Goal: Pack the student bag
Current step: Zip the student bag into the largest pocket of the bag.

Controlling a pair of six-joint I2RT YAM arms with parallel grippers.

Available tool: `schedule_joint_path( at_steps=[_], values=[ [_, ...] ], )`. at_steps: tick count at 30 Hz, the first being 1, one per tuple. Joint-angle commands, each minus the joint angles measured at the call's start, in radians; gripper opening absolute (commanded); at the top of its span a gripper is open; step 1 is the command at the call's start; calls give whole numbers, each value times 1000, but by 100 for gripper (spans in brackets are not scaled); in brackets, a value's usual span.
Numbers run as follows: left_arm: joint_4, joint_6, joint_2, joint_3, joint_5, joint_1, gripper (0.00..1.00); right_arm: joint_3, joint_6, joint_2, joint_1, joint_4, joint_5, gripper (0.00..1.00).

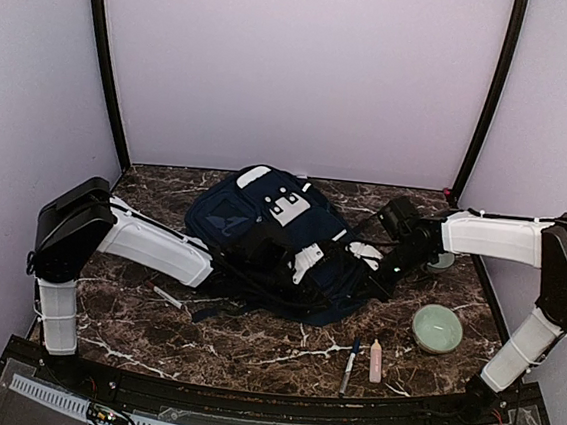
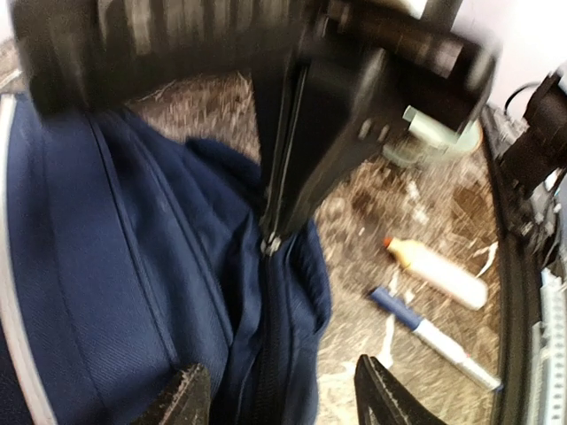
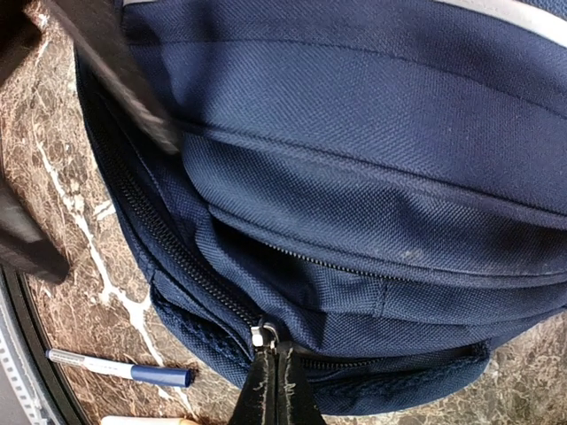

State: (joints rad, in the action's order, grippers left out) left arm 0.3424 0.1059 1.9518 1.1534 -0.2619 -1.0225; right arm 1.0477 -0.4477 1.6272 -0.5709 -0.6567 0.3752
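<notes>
Right wrist view had my right claw (image 3: 273, 359) clenched tight on the small metal zipper pull (image 3: 260, 335) at one corner of the student bag (image 3: 372, 177). The bag lay flat in the middle of the counter (image 1: 250, 350), between my two arms. My left claw (image 2: 283, 403) was released, its fingers apart above the zip line and gripping nothing.

The main risk, as I judged it, was drag. With nothing pinning the soft bag, it could follow my tug instead of letting the slider run. The pull was thin and slick, so it could slip out of my pinch. A loose fold of cloth lay beside the teeth and could jam the slider. If the bag slid toward the near edge, it could shove the pen (image 1: 351, 353) and the pinkish tube (image 1: 376, 360), both round and likely to roll.

The bag was coarse woven navy cloth, slumped and creased, with a white stripe. The counter was hard, polished brown stone with white veins. The pale green bowl (image 1: 437, 328) looked round and glazed.
</notes>
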Motion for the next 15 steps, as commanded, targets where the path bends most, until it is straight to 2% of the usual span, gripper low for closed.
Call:
schedule_joint_path(
  at_steps=[1, 4, 11, 15],
  values=[
    [-7, -61, 35, 33, 29, -1, 58, -25, -18, 0, 31, -20, -4, 0],
    [-41, -93, 80, 67, 61, -5, 57, -30, -20, 6, 41, -17, -1, 2],
    [-71, -109, 123, 97, 101, -8, 48, -48, -34, 18, 46, -20, -4, 22],
    [-72, -107, 125, 89, 105, -8, 46, -53, -38, 24, 45, -17, -2, 22]
  ],
)
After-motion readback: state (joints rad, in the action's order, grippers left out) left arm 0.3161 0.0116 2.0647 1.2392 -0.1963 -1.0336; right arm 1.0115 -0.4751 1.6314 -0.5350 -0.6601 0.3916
